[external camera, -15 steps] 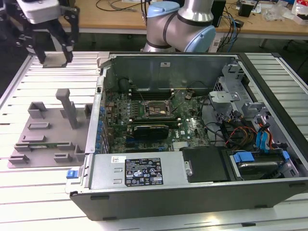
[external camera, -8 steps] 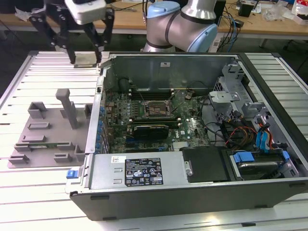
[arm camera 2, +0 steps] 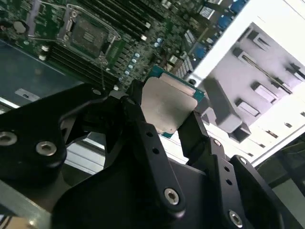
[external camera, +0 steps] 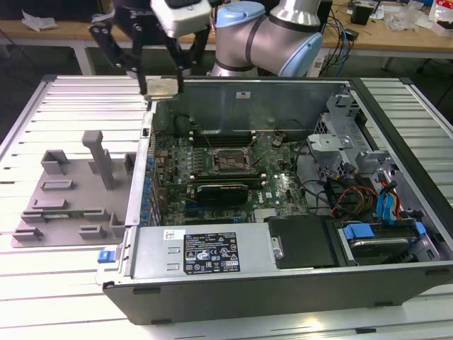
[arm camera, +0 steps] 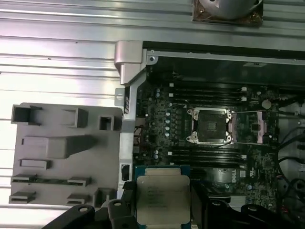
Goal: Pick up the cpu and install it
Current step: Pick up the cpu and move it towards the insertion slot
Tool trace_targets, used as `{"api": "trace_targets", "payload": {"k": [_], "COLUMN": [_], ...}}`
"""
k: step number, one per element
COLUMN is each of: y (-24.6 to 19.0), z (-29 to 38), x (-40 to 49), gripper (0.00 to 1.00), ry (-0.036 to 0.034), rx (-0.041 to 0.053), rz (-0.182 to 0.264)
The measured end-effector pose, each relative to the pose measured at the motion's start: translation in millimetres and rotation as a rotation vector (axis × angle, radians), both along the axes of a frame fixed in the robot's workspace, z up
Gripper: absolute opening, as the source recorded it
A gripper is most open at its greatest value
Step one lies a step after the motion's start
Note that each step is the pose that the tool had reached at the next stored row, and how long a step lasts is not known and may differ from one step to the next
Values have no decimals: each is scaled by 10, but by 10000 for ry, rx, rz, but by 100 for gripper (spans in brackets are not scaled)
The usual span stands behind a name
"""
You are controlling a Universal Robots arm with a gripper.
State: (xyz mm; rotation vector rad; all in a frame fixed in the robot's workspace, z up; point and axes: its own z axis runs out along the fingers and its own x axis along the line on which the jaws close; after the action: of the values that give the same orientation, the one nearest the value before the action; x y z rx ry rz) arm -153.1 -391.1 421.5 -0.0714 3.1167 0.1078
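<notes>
Ribbed worktop (external camera: 71,106) carries an open computer case (external camera: 283,294); in the exterior view the hand (external camera: 161,86) hangs above its corner, clamped on the cpu (external camera: 162,88). Second wrist view: cpu (arm camera 2: 167,107) between black fingers (arm camera 2: 194,133). First wrist view: socket (arm camera: 209,126) open, empty; pickup done, installation left.

Print on the power supply label (external camera: 211,253) is unreadable.

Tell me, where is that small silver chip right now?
The cpu sits in the hand, above the far corner of the case at the exterior view's left, not yet in the socket.
</notes>
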Motion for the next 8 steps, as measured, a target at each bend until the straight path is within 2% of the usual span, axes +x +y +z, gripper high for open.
{"api": "trace_targets", "payload": {"k": [1,2,4,6,8], "y": [0,0,0,0,0], "z": [-4,-23,-139,-184,-270], "x": [77,210,426,494,609], "gripper": [55,55,55,55,55], "ry": [0,-1,1,0,-1], "rx": [0,0,-2,0,1], "rz": [1,0,-2,-4,-8]}}
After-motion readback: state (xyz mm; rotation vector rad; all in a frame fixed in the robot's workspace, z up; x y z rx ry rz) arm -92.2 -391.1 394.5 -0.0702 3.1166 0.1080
